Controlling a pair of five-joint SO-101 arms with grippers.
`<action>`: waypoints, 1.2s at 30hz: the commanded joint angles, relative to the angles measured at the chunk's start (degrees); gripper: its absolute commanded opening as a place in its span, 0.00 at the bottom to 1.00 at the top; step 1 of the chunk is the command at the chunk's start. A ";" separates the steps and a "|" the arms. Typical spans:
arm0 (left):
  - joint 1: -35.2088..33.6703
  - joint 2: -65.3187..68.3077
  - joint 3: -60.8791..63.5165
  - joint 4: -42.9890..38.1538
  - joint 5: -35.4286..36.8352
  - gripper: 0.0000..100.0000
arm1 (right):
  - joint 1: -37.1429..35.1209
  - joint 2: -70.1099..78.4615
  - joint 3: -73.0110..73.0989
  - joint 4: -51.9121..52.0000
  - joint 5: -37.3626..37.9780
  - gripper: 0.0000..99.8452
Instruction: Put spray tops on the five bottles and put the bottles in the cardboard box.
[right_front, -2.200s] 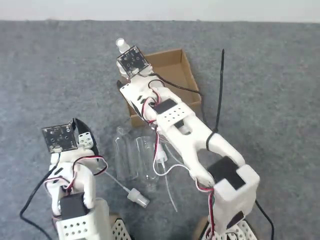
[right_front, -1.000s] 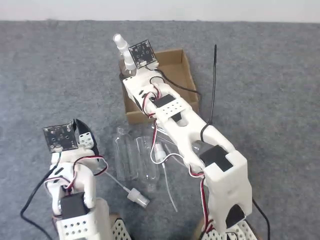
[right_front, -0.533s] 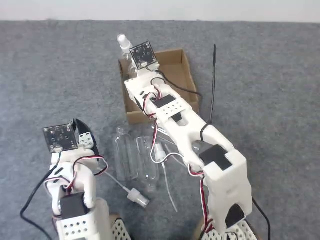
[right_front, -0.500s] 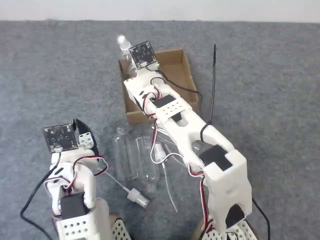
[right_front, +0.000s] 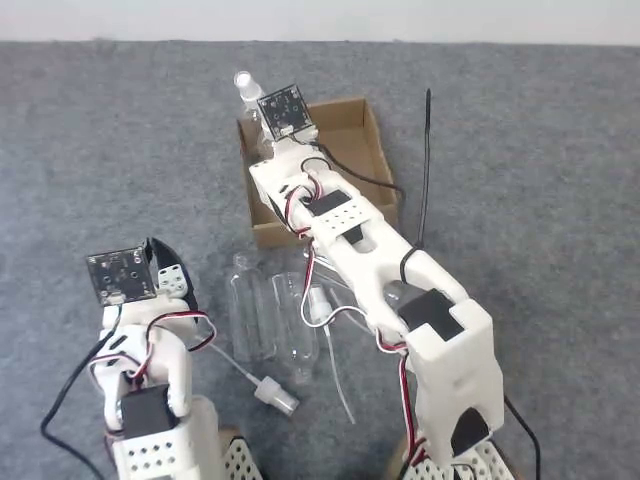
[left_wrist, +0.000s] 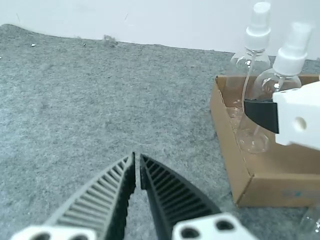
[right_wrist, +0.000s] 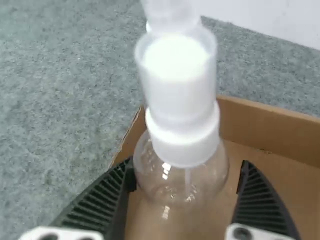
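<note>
A clear bottle with a white spray top (right_wrist: 180, 185) stands upright in the far left corner of the cardboard box (right_front: 352, 130). My right gripper (right_wrist: 186, 170) is open around its body, one finger against it and a thin gap at the other. The same bottle (left_wrist: 272, 82) appears in the left wrist view beside a second capped bottle (left_wrist: 250, 55) in the box (left_wrist: 227, 130). Two uncapped bottles (right_front: 250, 312) lie on the carpet in front of the box. My left gripper (left_wrist: 137, 167) is shut and empty, near the left arm's base (right_front: 155, 255).
A loose spray top with its tube (right_front: 275, 393) lies on the grey carpet near the arms' bases. Another spray top (right_front: 320, 302) rests beside the right arm's links. A black cable (right_front: 425, 170) runs along the box's right side.
The right arm carried the capped bottle to the box's far left corner; it was tilted a second ago and now stands upright. The left arm has not moved.
</note>
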 joint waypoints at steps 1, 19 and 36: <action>-0.09 -0.97 -0.66 -1.93 0.26 0.01 | -0.75 -1.63 -1.23 0.40 -0.62 0.25; -0.09 -0.97 -0.66 -1.93 0.26 0.01 | -3.30 -1.45 -1.23 0.40 -6.86 0.25; -0.09 -0.97 -0.66 -1.93 0.26 0.01 | -0.40 -1.89 -1.23 0.57 -6.68 0.25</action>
